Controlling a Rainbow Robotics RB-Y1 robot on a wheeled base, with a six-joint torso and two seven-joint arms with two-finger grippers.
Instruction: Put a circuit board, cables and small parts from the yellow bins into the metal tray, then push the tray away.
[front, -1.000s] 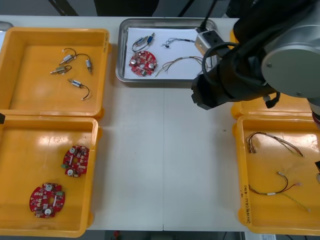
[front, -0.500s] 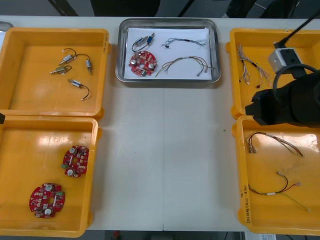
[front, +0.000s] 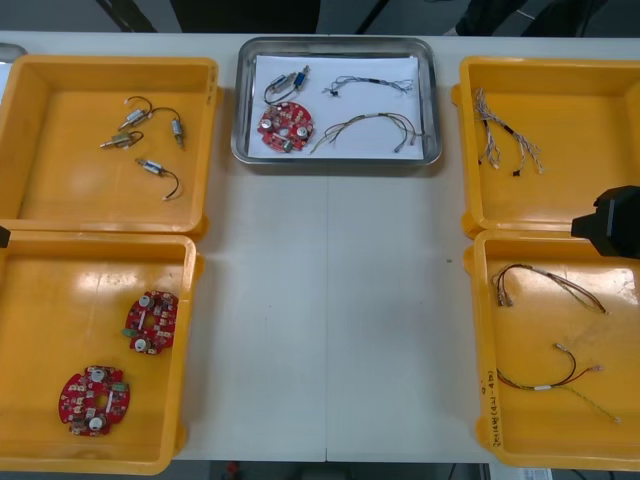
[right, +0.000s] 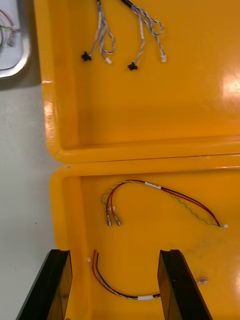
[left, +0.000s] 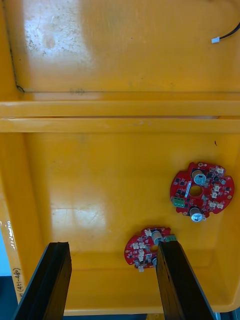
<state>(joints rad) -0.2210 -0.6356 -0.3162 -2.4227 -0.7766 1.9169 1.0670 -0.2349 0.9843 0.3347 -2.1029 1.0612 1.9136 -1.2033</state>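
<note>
While R tool (right: 114, 255) & L tool (left: 112, 246) gape empty over yellow bins (front: 477, 330), rim writing (front: 487, 408) is partly readable.

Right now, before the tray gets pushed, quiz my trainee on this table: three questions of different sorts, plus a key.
1. True or false: the metal tray holds nothing.
2. The right tool hangs open over: A) the metal tray; B) the near right bin with red and yellow cables; C) bare table.
3. Fill in: the near left bin holds ___ circuit boards.
Key: 1 false; 2 B; 3 two.
</note>
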